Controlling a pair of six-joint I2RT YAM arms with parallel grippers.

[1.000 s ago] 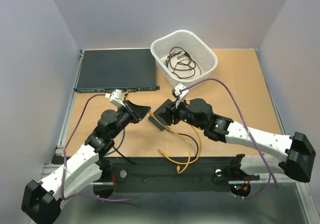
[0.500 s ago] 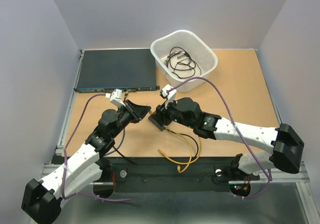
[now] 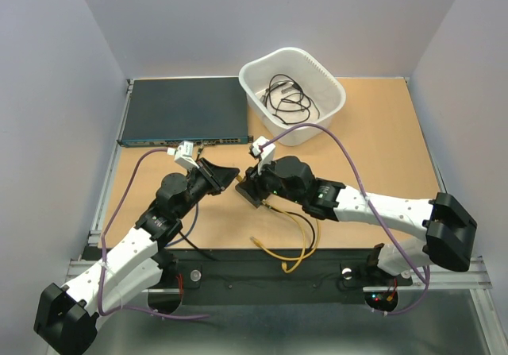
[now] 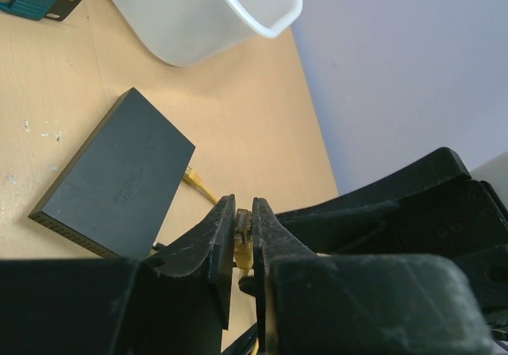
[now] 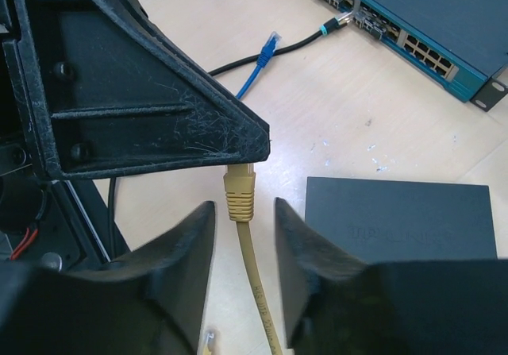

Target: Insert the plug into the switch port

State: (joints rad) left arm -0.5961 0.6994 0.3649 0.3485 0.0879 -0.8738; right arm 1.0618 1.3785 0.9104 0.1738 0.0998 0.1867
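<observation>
My left gripper [image 4: 244, 212] is shut on the yellow plug [image 4: 243, 242], which is pinched between its two fingers above the table. In the right wrist view the plug [image 5: 240, 192] hangs out from under the left finger, cable trailing down. My right gripper [image 5: 242, 216] is open, one jaw on each side of the plug's boot, with a gap on both sides. The small flat black box [image 4: 119, 184] lies just beyond; it is also in the right wrist view [image 5: 405, 216]. Its switch port row does not show plainly. From above, both grippers [image 3: 230, 176] [image 3: 244, 184] meet at the table's middle.
The wide rack unit [image 3: 182, 109] sits at the back left with a black cable [image 5: 333, 25] plugged in and a loose blue plug [image 5: 266, 49] near it. A white tub [image 3: 292, 93] of black cables stands at the back. The yellow cable [image 3: 305, 236] loops toward the near edge.
My right arm has moved left, bringing its gripper up to the left gripper, and its jaws have narrowed around the plug. The left arm has not moved.
</observation>
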